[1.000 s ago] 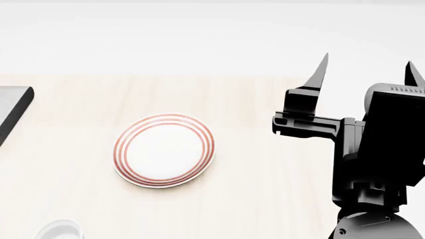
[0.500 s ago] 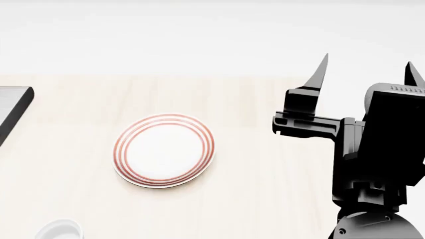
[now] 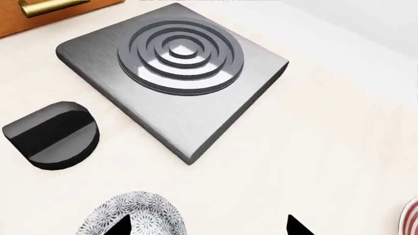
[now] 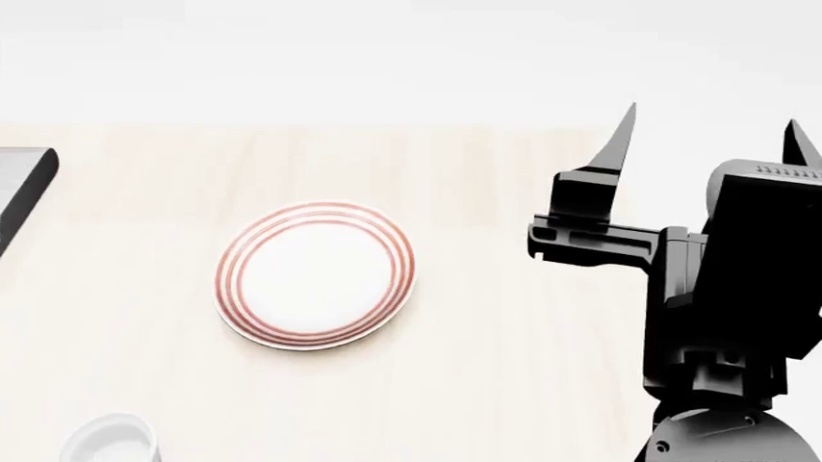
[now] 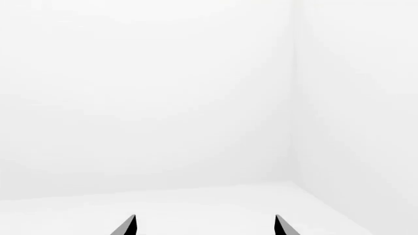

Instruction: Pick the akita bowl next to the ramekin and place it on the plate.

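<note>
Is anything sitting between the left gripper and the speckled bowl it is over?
Nothing visible. In the left wrist view the left gripper is open, its fingertips just above the speckled bowl, one tip overlapping it. The burner plate and the black knob lie beyond the bowl.

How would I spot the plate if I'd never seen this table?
Find the pale wooden tabletop in the head view. Near its middle lies a round, shallow white plate, nothing on it. Thin red rings circle its rim, unlike the small plain white cup at the near edge.
</note>
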